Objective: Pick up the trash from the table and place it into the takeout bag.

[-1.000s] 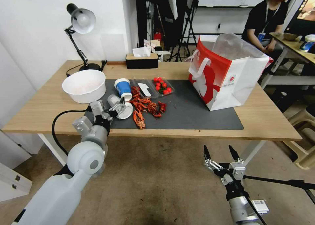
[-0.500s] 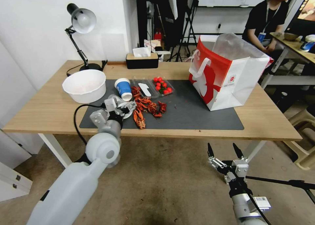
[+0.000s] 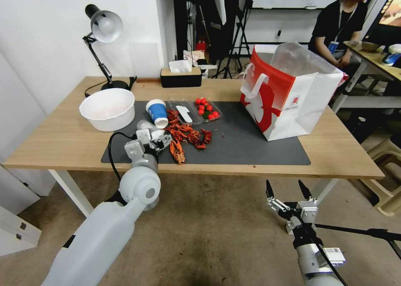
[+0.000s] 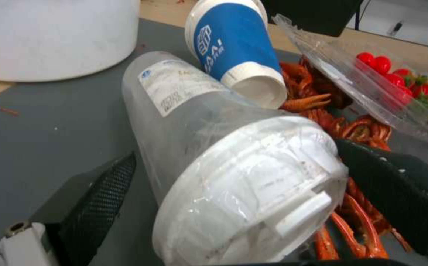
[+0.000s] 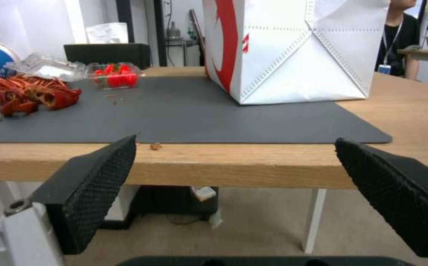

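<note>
Wide and made of light wood, the counter (image 3: 62, 135) stands in front of me with a dark grey mat (image 3: 242, 146) on it. My left gripper (image 3: 155, 140) is over the near left part of the mat, at the clear plastic cup (image 4: 214, 155). The cup lies on its side with its white lid (image 4: 253, 192) facing my wrist camera. My left fingers (image 4: 100, 184) are open, one on each side of the cup near the lid, and I cannot tell if they touch it. A blue and white paper cup (image 3: 157, 112) lies tipped just behind the clear cup, with its base touching it. Red crayfish shells (image 3: 186, 136) are piled just beside both cups. A big white bowl (image 3: 107, 109) sits at the left edge of the mat. A clear box of small red tomatoes (image 3: 206, 109) lies open behind the shells. The red and white bag (image 3: 288, 94) stands upright on the right side of the mat, well apart from the cups, with its top open. My right gripper (image 3: 288, 191) is out in front of the counter, at about the height of its top, with its fingers (image 5: 100, 173) wide open and holding nothing.
</note>
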`<state>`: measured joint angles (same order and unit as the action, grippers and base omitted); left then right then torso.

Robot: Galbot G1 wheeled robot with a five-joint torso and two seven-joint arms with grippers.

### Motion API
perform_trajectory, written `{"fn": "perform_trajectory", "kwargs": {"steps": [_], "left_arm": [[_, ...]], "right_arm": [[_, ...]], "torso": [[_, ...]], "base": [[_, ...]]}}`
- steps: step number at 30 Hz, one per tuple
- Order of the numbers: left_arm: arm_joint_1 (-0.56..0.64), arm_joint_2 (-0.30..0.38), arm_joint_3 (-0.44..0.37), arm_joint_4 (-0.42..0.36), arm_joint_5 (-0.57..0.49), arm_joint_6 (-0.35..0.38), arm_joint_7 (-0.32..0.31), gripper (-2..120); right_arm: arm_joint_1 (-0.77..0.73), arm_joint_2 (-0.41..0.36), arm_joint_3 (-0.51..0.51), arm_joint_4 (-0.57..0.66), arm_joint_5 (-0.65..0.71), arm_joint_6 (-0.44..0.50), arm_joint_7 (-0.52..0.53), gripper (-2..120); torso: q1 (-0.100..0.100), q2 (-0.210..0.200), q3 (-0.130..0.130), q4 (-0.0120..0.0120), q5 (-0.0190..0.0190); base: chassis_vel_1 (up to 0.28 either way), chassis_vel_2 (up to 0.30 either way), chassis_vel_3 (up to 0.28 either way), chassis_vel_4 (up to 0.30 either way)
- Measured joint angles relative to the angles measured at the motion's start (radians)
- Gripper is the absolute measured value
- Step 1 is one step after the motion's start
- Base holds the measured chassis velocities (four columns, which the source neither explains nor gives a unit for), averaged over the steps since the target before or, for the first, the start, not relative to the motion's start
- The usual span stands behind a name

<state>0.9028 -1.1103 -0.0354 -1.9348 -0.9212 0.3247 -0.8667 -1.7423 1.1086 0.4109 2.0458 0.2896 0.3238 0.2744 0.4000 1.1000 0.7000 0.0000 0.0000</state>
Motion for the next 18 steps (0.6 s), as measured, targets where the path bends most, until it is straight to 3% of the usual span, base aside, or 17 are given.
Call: {"fn": "perform_trajectory", "kwargs": {"steps": [7,18], "left_arm": [[-0.009,-0.006,0.004,0.013,-0.016,0.005,-0.017,99],[-0.002,-0.001,-0.005,0.01,-0.034,0.005,-0.027,71]], "right_arm": [[0.015,-0.002,-0.011,-0.004,-0.001,-0.009,0.007,100],[0.029,0.0,-0.029,-0.009,-0.002,-0.012,0.01,100]], "torso": [[0.0,0.0,0.0,0.0,-0.0001],[0.0,0.0,0.0,-0.0005,0.0001]], "base": [[0.0,0.0,0.0,0.0],[0.0,0.0,0.0,0.0]]}}
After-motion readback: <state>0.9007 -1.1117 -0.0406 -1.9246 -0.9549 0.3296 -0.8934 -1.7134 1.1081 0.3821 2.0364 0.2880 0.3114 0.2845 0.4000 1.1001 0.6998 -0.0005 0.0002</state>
